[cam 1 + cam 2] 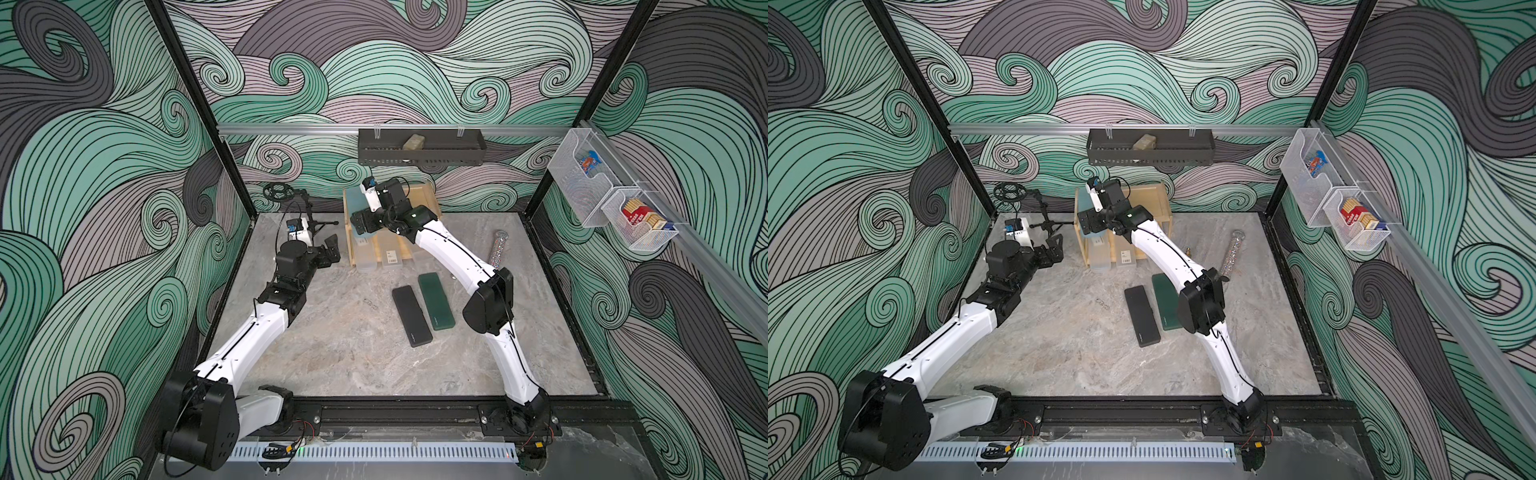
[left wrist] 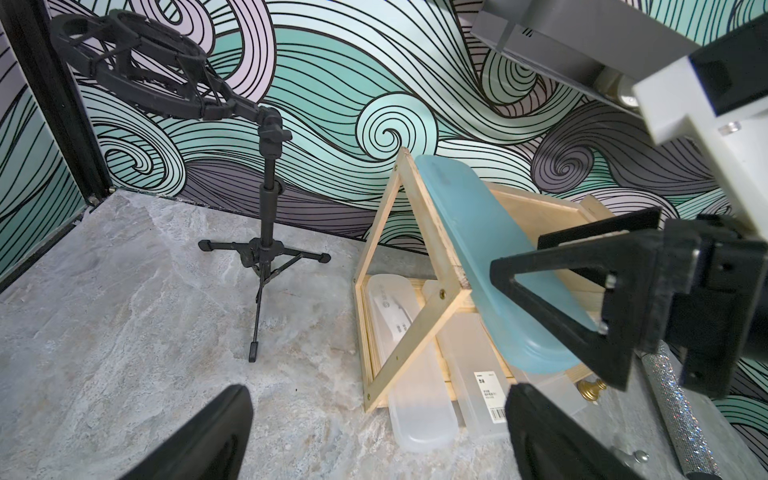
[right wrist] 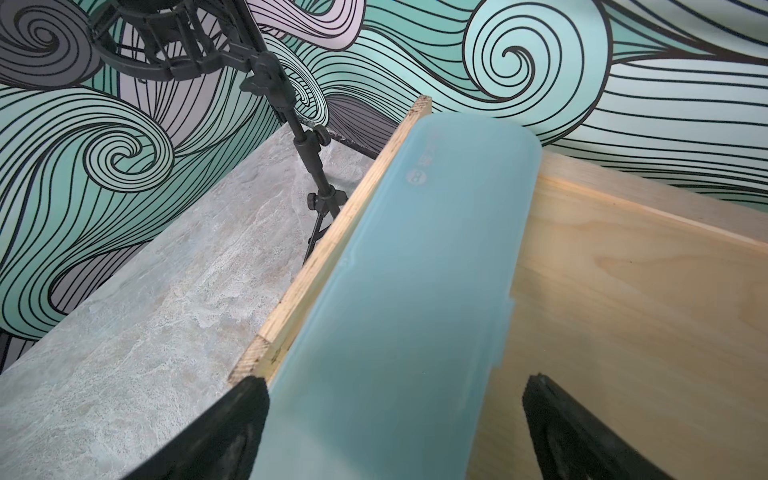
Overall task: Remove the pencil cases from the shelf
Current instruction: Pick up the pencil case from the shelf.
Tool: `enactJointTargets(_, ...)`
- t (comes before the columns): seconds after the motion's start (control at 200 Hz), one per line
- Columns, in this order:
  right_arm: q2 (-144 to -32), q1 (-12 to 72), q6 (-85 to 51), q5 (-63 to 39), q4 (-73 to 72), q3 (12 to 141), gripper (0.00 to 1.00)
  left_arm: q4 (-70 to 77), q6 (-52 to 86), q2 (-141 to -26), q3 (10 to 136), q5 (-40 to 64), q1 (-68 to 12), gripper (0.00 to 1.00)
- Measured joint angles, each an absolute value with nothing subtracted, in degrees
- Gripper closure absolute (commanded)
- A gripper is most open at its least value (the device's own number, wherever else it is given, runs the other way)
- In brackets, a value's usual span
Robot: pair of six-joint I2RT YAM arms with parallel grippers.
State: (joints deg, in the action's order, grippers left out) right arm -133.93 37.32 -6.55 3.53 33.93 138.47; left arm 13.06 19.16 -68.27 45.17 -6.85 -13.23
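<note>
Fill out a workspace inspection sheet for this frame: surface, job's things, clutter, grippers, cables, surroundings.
Surface: grey marbled table, no spills seen.
Job's things: teal case on shelf top; frosted cases in its lower tier; black case and green case on the table.
Clutter: glitter tube, mic stand, brass knob.
Grippers: left gripper open, empty, beside shelf; right gripper open, fingers astride teal case.
Cables: black cable along each arm; loose wires at the bases.
Surroundings: wall tray, two mesh baskets, wave-print walls.
</note>
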Motion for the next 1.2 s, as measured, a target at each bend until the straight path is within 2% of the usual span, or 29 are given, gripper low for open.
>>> enactJointTargets(1.201, -133.93, 39.16, -8.01, 8.38, 34.24, 137.71, 0.01, 13.26, 19.14, -68.53, 44.01, -6.81, -13.15, 0.01)
